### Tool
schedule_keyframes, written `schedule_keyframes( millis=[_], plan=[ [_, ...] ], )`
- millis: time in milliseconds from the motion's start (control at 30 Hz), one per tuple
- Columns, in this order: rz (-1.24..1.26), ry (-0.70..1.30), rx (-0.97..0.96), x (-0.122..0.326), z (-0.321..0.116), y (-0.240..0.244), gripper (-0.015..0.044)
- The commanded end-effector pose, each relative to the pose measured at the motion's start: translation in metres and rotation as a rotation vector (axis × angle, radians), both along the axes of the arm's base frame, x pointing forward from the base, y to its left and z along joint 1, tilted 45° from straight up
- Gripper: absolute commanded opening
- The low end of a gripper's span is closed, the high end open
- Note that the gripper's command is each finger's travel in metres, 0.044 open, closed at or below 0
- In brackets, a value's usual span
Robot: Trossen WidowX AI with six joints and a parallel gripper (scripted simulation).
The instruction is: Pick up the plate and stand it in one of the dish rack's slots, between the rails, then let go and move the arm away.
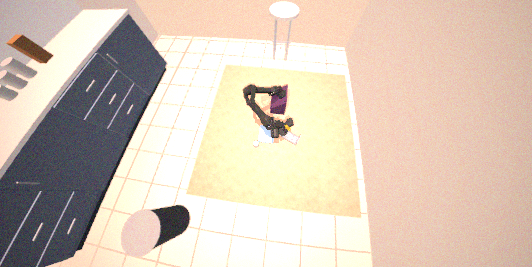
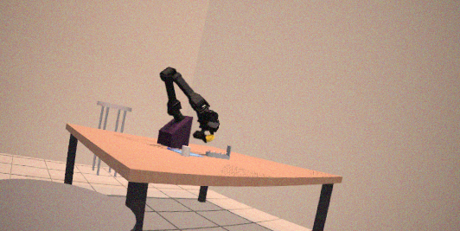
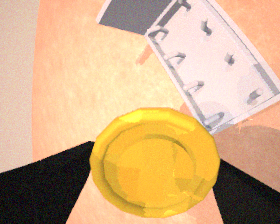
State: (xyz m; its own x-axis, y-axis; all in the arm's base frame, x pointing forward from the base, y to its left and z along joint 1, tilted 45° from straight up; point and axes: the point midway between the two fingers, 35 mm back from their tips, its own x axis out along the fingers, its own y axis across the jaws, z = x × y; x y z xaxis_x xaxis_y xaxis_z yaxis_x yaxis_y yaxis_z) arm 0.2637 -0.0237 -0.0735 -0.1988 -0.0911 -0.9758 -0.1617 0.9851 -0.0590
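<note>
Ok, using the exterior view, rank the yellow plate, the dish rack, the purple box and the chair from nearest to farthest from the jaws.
1. Yellow plate: clamped in the gripper.
2. Dish rack: on the table just below, slightly right.
3. Purple box: to the left, at the arm's base.
4. Chair: far left, behind the table.

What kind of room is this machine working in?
It looks like a home kitchen. A long white counter runs over dark blue cabinets along one wall, the floor is pale tile, and the arm works at a wooden table bearing a small dish rack.
</note>
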Motion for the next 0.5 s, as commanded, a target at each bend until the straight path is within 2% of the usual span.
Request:
schedule_keyframes(
  millis=[0,467],
  plan=[
    [0.053,-0.003,0.066,-0.004,-0.005,-0.002,0.0000],
    [0.289,-0.124,0.300,-0.004,-0.018,-0.013,0.0000]
  ],
)
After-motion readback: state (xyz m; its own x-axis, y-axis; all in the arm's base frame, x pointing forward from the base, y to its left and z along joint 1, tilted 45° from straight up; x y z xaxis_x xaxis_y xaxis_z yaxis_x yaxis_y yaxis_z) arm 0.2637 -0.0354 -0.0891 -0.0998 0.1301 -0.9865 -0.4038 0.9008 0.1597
